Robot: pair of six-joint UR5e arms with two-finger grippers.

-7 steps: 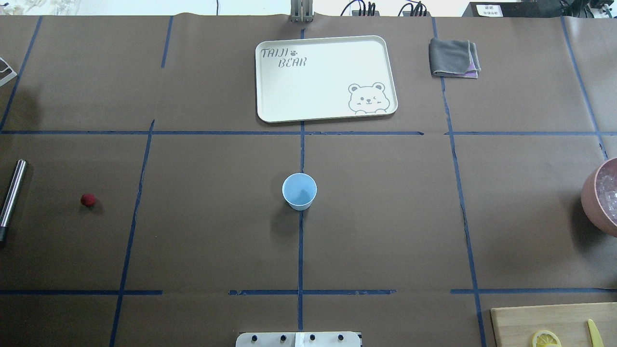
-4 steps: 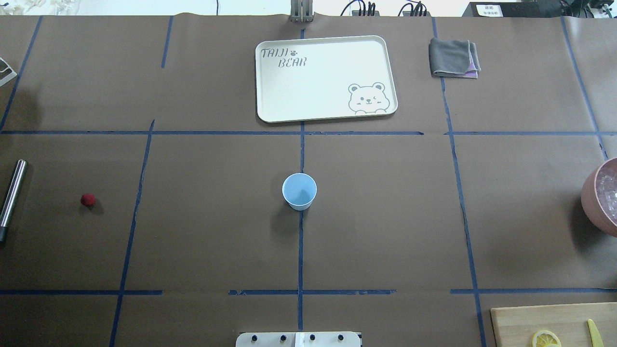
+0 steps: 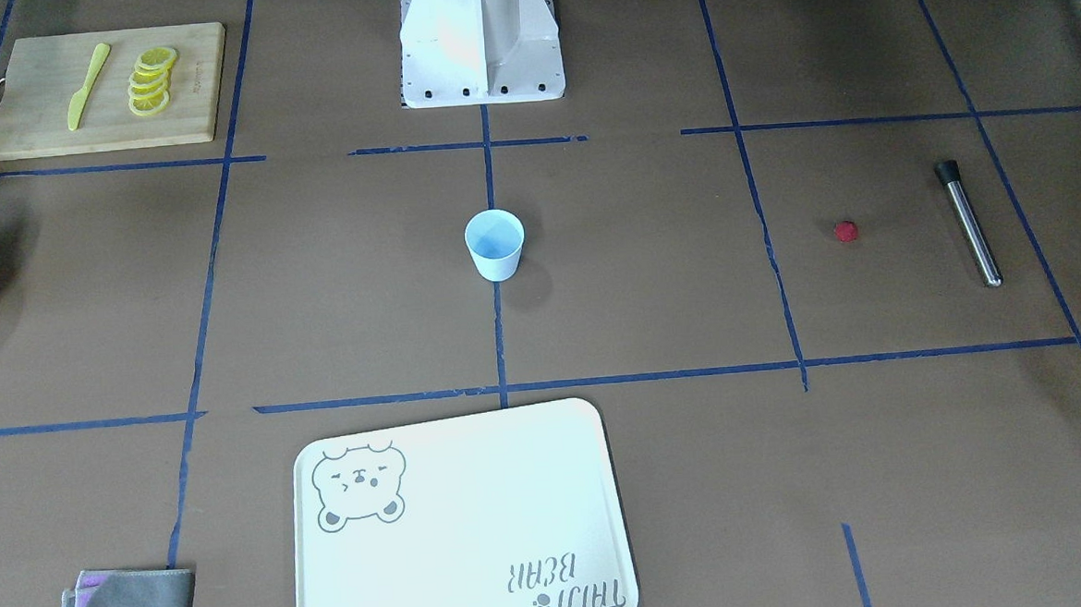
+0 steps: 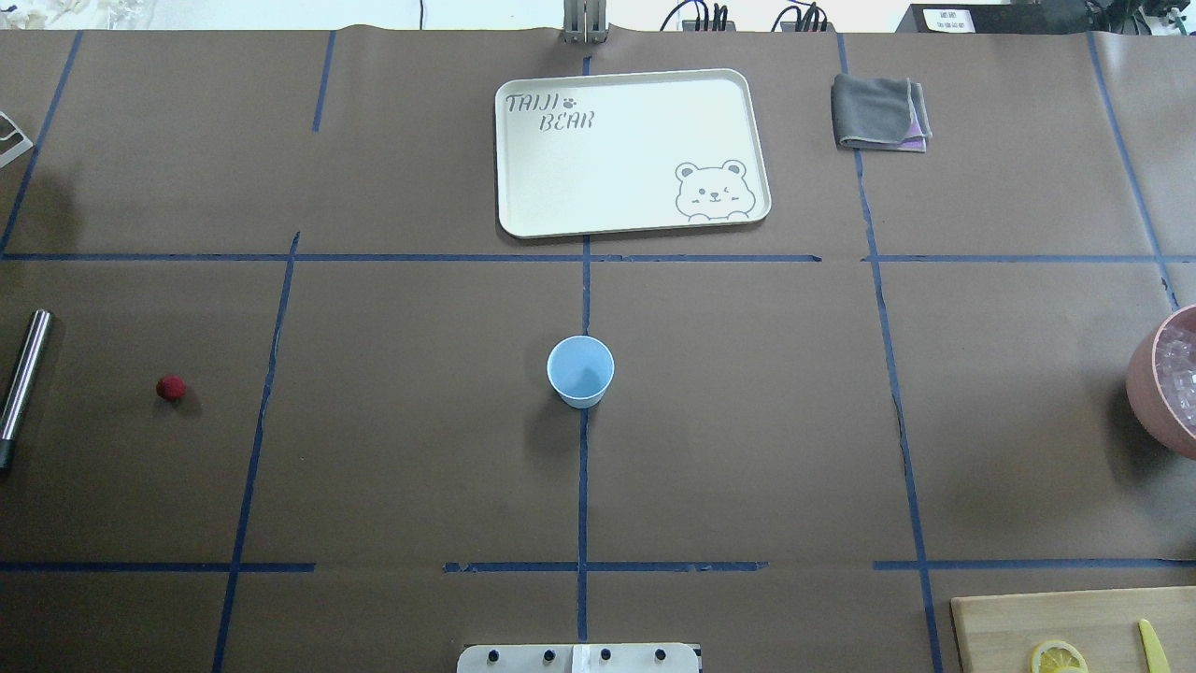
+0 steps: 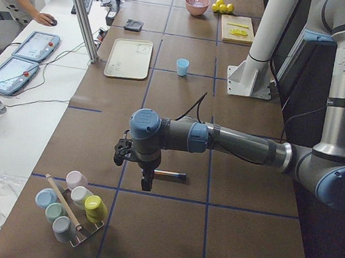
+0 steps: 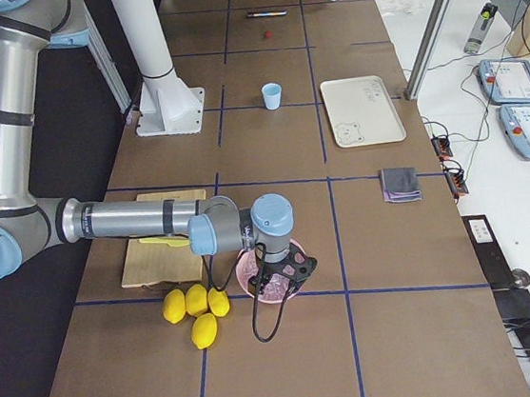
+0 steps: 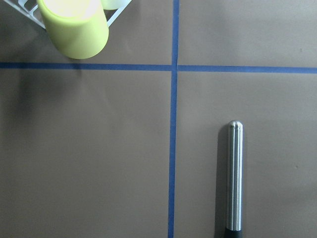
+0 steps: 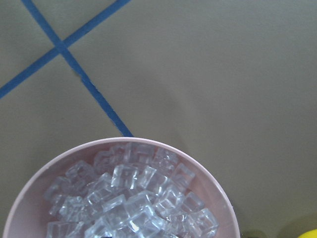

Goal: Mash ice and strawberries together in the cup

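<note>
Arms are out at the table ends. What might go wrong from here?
The cup stands empty and unheld; dropped ice or mashing may tip it. The strawberry is small, round and loose; it may roll when grasped. The ice is heaped in the bowl; cubes may slip out.

surface (image 4: 747, 421): brown, blue tape grid | centre: cup (image 4: 580, 371) | far: tray (image 4: 632, 150), cloth (image 4: 878, 112) | left: berry (image 4: 170, 387), rod (image 4: 22, 374) | right: bowl (image 4: 1142, 388), board (image 4: 1009, 622)
</note>
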